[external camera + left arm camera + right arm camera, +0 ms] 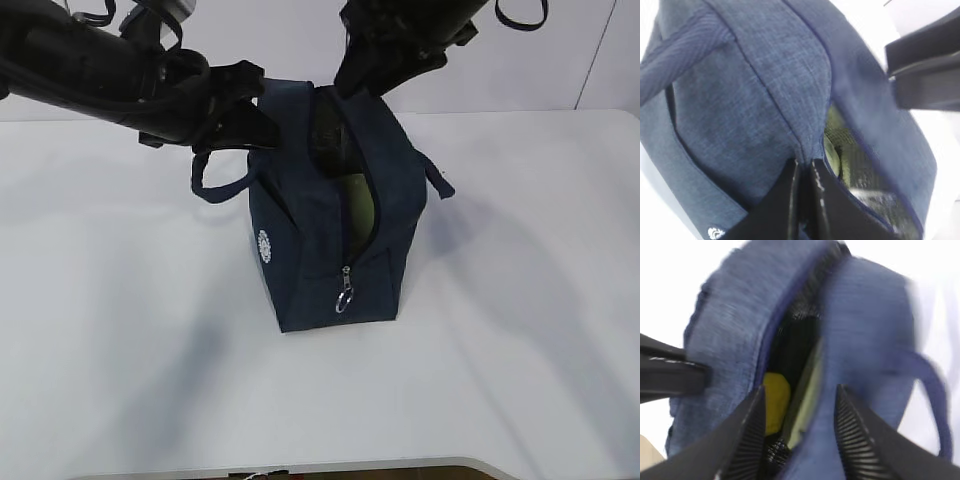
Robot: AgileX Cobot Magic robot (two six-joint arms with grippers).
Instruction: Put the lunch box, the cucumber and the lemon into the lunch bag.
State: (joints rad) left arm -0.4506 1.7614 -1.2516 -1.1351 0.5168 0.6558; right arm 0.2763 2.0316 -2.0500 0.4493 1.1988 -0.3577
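Yellow lemon (775, 401) inside navy lunch bag (330, 230), below parted, empty right gripper (799, 432); left gripper (802, 192) pinching bag fabric.

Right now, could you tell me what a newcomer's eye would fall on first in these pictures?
The navy lunch bag stands mid-table, its zipper open. The left gripper is shut on the fabric edge by the opening, and the right gripper hangs open above it. Inside, the yellow lemon lies beside the lunch box with its pale green lid.
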